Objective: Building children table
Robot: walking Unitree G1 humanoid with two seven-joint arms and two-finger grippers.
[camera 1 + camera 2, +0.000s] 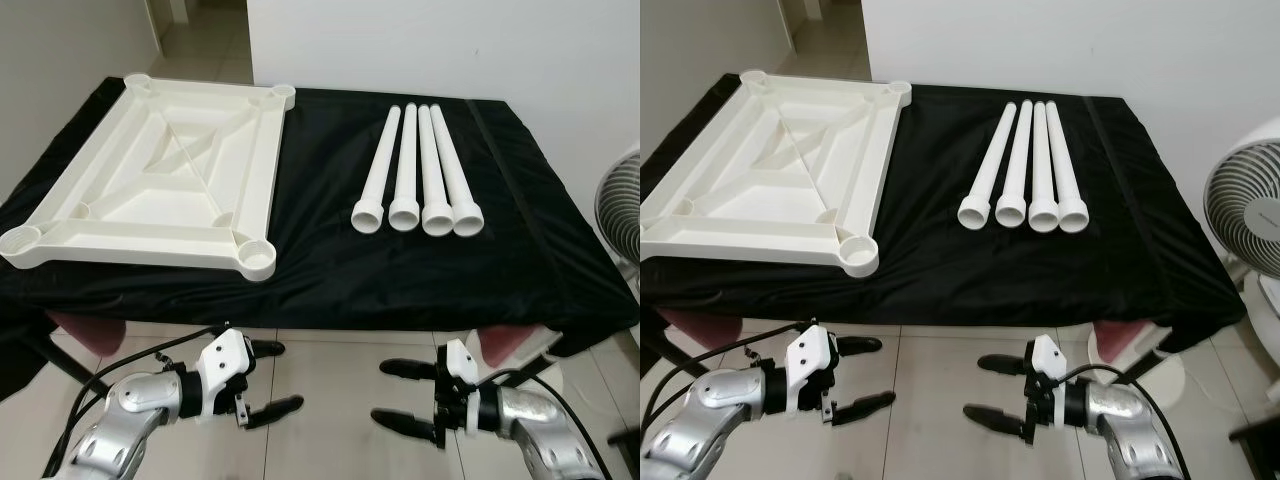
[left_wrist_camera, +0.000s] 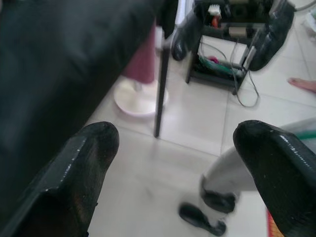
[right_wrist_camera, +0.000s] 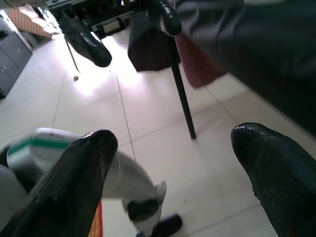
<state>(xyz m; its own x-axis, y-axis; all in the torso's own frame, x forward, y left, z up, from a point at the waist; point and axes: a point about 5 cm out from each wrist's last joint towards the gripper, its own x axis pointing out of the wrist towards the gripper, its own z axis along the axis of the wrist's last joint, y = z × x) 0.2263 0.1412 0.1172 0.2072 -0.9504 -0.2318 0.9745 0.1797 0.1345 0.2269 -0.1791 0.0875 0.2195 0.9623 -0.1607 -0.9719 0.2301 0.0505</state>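
Observation:
A white plastic tabletop (image 1: 160,180) lies upside down on the left of a black-draped table (image 1: 330,250), with round leg sockets at its corners. To its right lie several white tube legs (image 1: 415,175) side by side, open ends toward me. My left gripper (image 1: 275,378) hovers low in front of the table's near edge, open and holding nothing. My right gripper (image 1: 395,395) hangs at the same height, open too, its fingers pointing toward the left one. In the wrist views the left fingers (image 2: 79,173) and right fingers (image 3: 74,177) stand wide apart over tiled floor.
A white standing fan (image 1: 1250,215) stands at the table's right. Pink stool tops (image 1: 85,330) and thin black table legs (image 3: 180,89) sit under the table. The floor is pale tile. A white wall runs behind the table.

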